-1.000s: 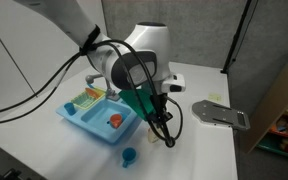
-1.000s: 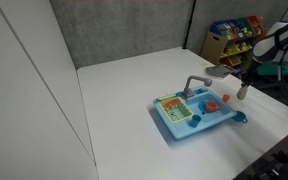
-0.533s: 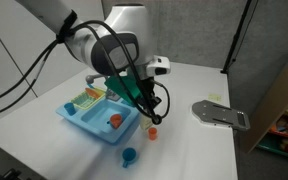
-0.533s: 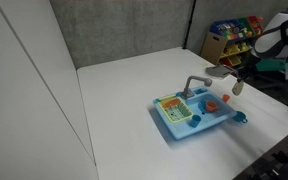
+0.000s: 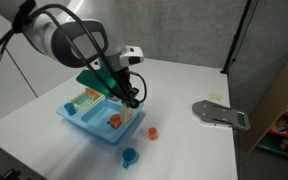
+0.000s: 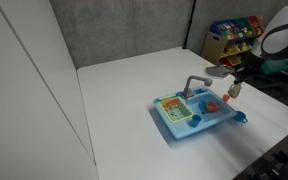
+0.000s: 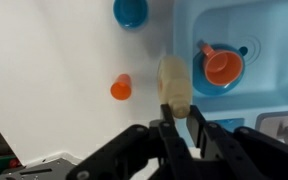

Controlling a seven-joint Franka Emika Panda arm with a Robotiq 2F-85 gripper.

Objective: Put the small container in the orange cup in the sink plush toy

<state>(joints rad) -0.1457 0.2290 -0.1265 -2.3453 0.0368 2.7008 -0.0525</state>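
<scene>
Fingers [image 7: 201,132] clenched on the container [image 7: 173,85], gripping its upper end, with the cream body poking out past the tips. The container is in the air, roughly above the rim of the sink [image 7: 274,30] on the table side, not over the basin proper. The orange cup [image 7: 222,65] stands upright inside the sink basin with its mouth open, and in the wrist view it is just beside the container. In an exterior view the container [image 6: 234,88] hangs above the sink end away from the rack.

Distractors, both on the table [image 5: 184,90] outside the sink: another orange cup [image 7: 121,88] near the rim and a blue cup [image 7: 130,10] farther along. Ignore both.

Step in hand, judged: carry the container over the orange cup, then drop it in. To do it well:
- Slide inward over the sink until the container is centred on the cup mouth.
- Keep its long axis straight down, since the mouth looks only a little wider.
- Lower until the free end is inside the rim, then let go.
- Don't clip the rim, because the cup looks light and could tip or skate in the basin.
- Stay clear of the sink's faucet [image 6: 194,85].
</scene>
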